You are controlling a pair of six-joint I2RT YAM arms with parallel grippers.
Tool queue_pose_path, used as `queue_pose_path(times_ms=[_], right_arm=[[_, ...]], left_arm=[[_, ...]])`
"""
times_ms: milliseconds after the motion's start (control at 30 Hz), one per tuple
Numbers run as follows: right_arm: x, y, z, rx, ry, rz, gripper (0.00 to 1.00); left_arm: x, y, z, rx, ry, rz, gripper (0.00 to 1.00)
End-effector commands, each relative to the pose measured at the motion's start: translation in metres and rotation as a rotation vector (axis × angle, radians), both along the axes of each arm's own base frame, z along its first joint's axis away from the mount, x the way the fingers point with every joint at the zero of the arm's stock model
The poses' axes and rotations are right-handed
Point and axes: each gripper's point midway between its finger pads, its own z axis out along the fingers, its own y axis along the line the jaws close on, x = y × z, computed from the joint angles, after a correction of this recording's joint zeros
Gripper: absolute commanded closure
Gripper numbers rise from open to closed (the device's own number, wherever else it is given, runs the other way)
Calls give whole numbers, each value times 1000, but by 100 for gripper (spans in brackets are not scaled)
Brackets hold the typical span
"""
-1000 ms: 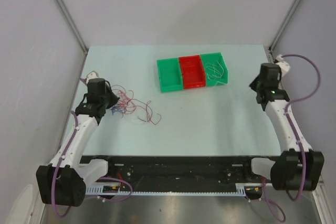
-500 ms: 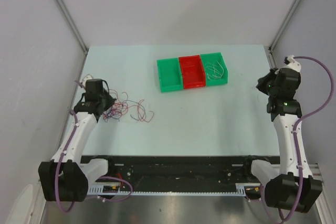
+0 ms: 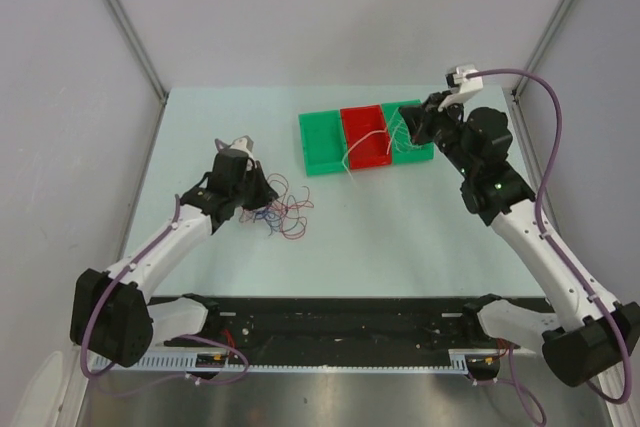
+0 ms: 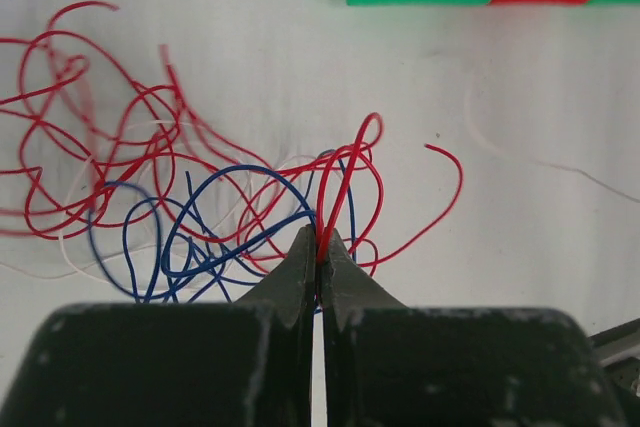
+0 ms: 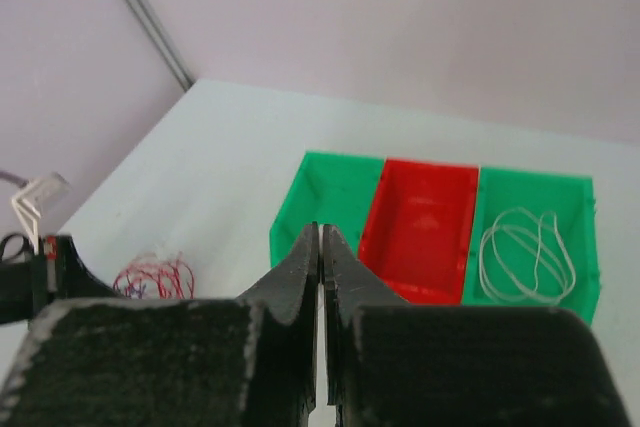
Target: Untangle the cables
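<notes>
A tangle of thin red, blue and whitish cables [image 3: 278,212] lies on the table left of centre; it fills the left wrist view [image 4: 200,197]. My left gripper [image 3: 258,197] sits at the tangle's left edge, shut on a red cable [image 4: 340,182] that rises in a loop from the fingertips. My right gripper [image 3: 410,133] hovers over the bins, jaws shut. A whitish cable [image 3: 365,155] trails from it, across the red bin, down to the table. The tangle also shows small in the right wrist view [image 5: 150,275].
Three joined bins stand at the back centre: green [image 3: 318,144], red [image 3: 366,152] and green [image 3: 428,147]. The right green bin holds coiled whitish cables [image 5: 525,252]. The whitish strand [image 4: 540,162] right of the tangle is the end of the cable trailing from my right gripper.
The right arm swung from the table's far right to above the bins, now with a whitish cable trailing from it. The left gripper and the tangle shifted right, towards the table's middle.
</notes>
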Motion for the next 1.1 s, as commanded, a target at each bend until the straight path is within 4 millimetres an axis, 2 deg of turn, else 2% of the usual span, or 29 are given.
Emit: queue_pose_path(times_ms=[0, 33, 100, 133, 233, 267, 300, 400, 433, 467, 567, 600, 667, 733, 767, 833, 967, 1067], right_arm=[[20, 4, 62, 13, -205, -98, 100], [24, 2, 74, 28, -226, -125, 100], [34, 2, 79, 43, -240, -160, 100], [39, -4, 88, 56, -255, -202, 100], [57, -8, 92, 56, -264, -266, 100], [60, -10, 103, 67, -283, -278, 100], [68, -8, 102, 66, -286, -290, 100], [80, -14, 117, 110, -315, -331, 100], [86, -21, 121, 118, -320, -345, 100], [88, -25, 133, 146, -329, -356, 100], [110, -37, 131, 147, -303, -392, 100], [112, -44, 143, 168, -317, -406, 100], [130, -56, 136, 160, -293, -430, 100], [137, -62, 144, 187, -296, -428, 100], [150, -69, 133, 179, -267, -444, 100], [155, -69, 134, 196, -260, -427, 100], [163, -52, 117, 174, -226, -379, 100], [169, -53, 106, 149, -207, -413, 100]], left_arm=[[4, -18, 8, -40, -48, -76, 100], [4, -18, 7, -37, -46, -76, 100], [3, -16, 6, -30, -51, -77, 100], [2, -15, 6, -27, -52, -78, 100], [1, -13, 7, -20, -62, -74, 100], [1, -13, 7, -17, -61, -76, 100], [1, -13, 7, -14, -64, -77, 100], [2, -12, 6, -7, -66, -79, 100], [2, -13, 6, -8, -64, -84, 100], [2, -13, 6, -4, -64, -87, 100], [3, -12, 5, 1, -66, -84, 100], [2, -12, 4, 2, -63, -85, 99], [2, -12, 5, 1, -66, -87, 100], [2, -12, 6, 1, -68, -86, 100], [3, -11, 6, 4, -69, -83, 100], [3, -11, 6, 7, -70, -81, 100], [5, -9, 7, 13, -76, -72, 100], [6, -9, 5, 16, -70, -69, 99]])
